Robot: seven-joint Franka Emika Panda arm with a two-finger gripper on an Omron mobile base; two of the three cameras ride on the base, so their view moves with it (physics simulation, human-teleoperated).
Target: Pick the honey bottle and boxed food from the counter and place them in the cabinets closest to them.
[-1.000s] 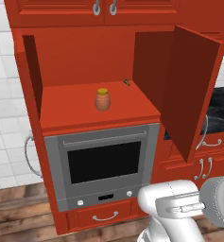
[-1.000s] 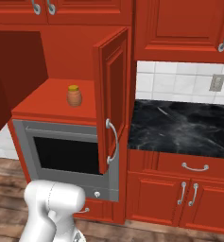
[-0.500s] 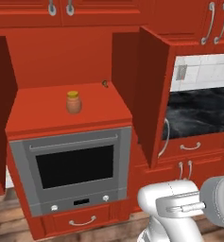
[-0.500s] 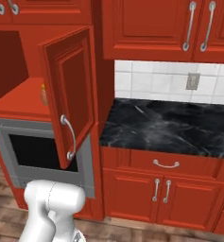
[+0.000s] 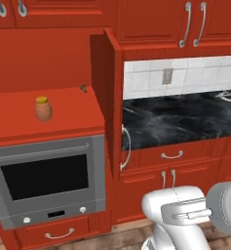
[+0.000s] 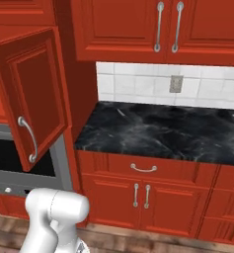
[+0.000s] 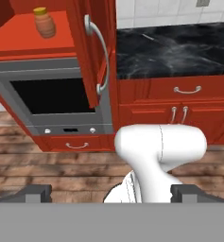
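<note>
The honey bottle (image 5: 43, 108), small and orange-brown with a yellow cap, stands upright on the red shelf (image 5: 19, 124) of the open cabinet above the oven. The hand view shows the honey bottle (image 7: 45, 22) at the top left, far from my gripper (image 7: 111, 194). My fingertips (image 7: 34, 193) stand wide apart high over the wooden floor, open, with nothing between them. The black marble counter (image 5: 185, 122) stretches to the right of that cabinet, and the counter (image 6: 158, 131) is bare where it shows. The boxed food is out of view.
The cabinet's right door (image 6: 32, 94) hangs open, edge-on in the left base view (image 5: 109, 97), jutting out between shelf and counter. A grey oven (image 5: 46, 180) sits under the shelf. Shut upper cabinets (image 6: 138, 29) hang over the counter, drawers and doors (image 6: 143, 190) below it.
The whole picture has slid left, so the base has driven to the right. The oven cabinet is now at the left and the counter has come into view. The bottle stays on its shelf.
</note>
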